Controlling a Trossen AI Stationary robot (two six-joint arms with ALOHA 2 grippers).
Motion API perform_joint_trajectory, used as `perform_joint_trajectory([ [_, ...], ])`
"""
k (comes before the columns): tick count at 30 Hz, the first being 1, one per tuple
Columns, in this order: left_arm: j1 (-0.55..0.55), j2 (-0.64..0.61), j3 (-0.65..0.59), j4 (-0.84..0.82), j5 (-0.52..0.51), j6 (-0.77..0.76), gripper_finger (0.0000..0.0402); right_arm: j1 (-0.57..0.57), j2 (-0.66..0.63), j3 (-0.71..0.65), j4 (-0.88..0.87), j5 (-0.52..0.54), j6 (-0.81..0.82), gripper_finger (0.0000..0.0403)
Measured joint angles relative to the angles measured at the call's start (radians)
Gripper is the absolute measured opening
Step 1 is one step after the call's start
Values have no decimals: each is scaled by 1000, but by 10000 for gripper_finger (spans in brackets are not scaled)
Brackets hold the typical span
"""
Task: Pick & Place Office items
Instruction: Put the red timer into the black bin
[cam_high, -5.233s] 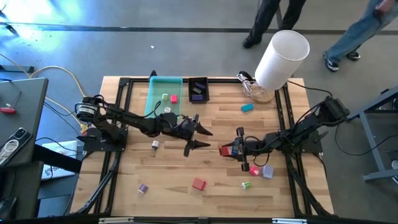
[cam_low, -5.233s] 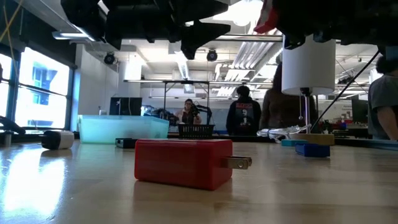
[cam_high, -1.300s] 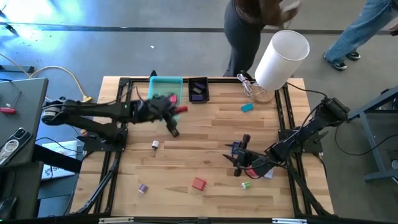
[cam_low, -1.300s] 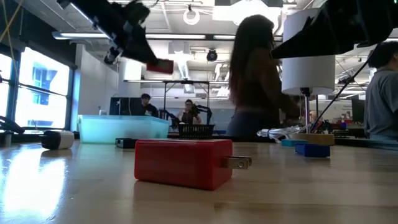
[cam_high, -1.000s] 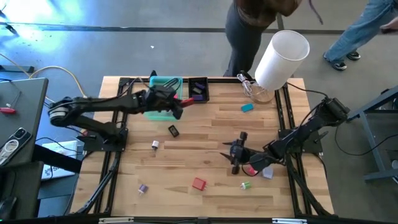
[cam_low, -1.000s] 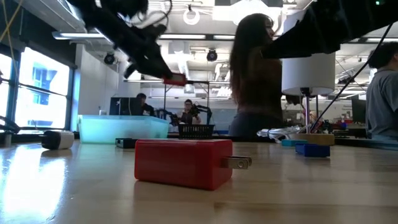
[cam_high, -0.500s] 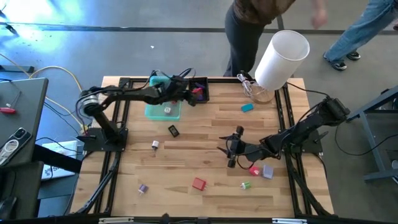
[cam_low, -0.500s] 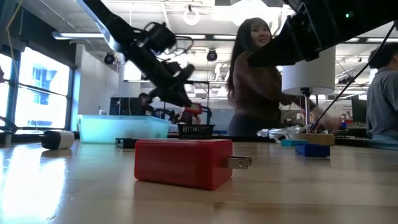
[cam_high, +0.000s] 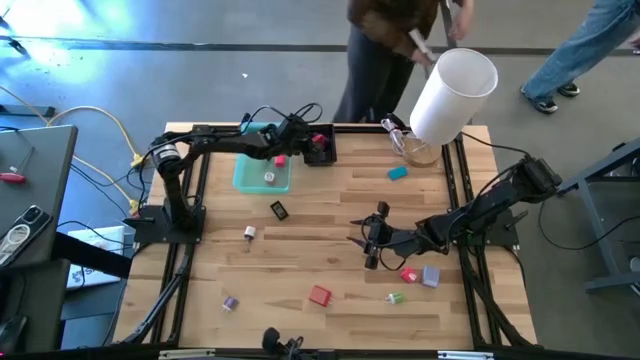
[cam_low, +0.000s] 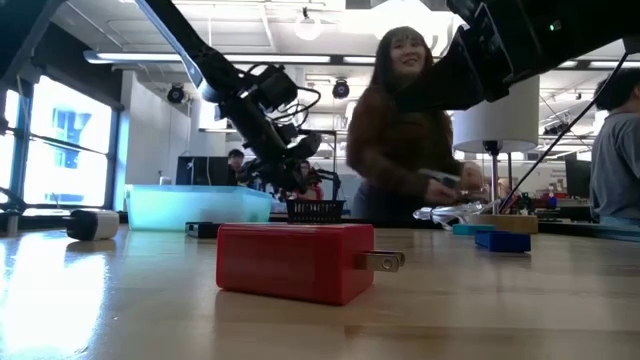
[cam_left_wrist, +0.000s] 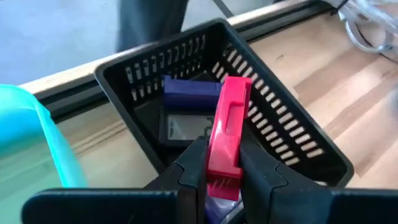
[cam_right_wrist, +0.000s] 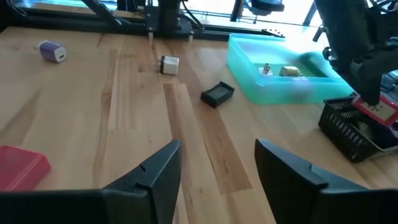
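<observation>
Wood-plank tabletop (cam_high: 330, 215), pale and striped, sits inside a black frame; beyond it lies a grey floor, and the low view shows an open workshop with ceiling lights and seated people. One person (cam_low: 400, 130) stands at the far edge.

One large white cylinder (cam_high: 452, 95) stands at the far right corner. One teal tray (cam_high: 262, 180) sits at the far left, with one black mesh basket (cam_left_wrist: 261, 106) just beside it.

Left gripper (cam_left_wrist: 222, 165) is above the basket's near rim, its jaws clamped narrowly on a pink-red clip-like piece (cam_left_wrist: 227, 130) held upright. Inside the basket are two purple pieces (cam_left_wrist: 189, 90) and one dark flat item with a pale face (cam_left_wrist: 183, 129).

Right gripper (cam_high: 368, 240) hovers over the table's middle right, jaws apart and holding nothing.

Loose items counted on the wood:
- One red block with plug prongs (cam_high: 319, 295), near edge.
- One small red piece (cam_high: 408, 274), beside one lavender block (cam_high: 430, 276).
- One green piece (cam_high: 395, 297).
- One teal piece (cam_high: 398, 172), far side.
- One black item (cam_high: 279, 210).
- One white cube (cam_high: 249, 232).
- One purple piece (cam_high: 230, 302).

Three small pieces lie in the tray, two pale (cam_high: 268, 177), one red (cam_high: 280, 160).
</observation>
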Motion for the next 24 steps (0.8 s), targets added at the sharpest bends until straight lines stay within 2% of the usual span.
perform_joint_trajectory([
  [8, 2, -1, 0, 19, 19, 48, 76, -4, 0, 0, 2, 1, -14, 191],
  [13, 2, -1, 0, 35, 84, 67, 78, -12, 0, 0, 2, 3, -17, 191],
  [24, 0, -1, 0, 33, 87, 57, 79, -11, 0, 0, 12, 3, -65, 191],
])
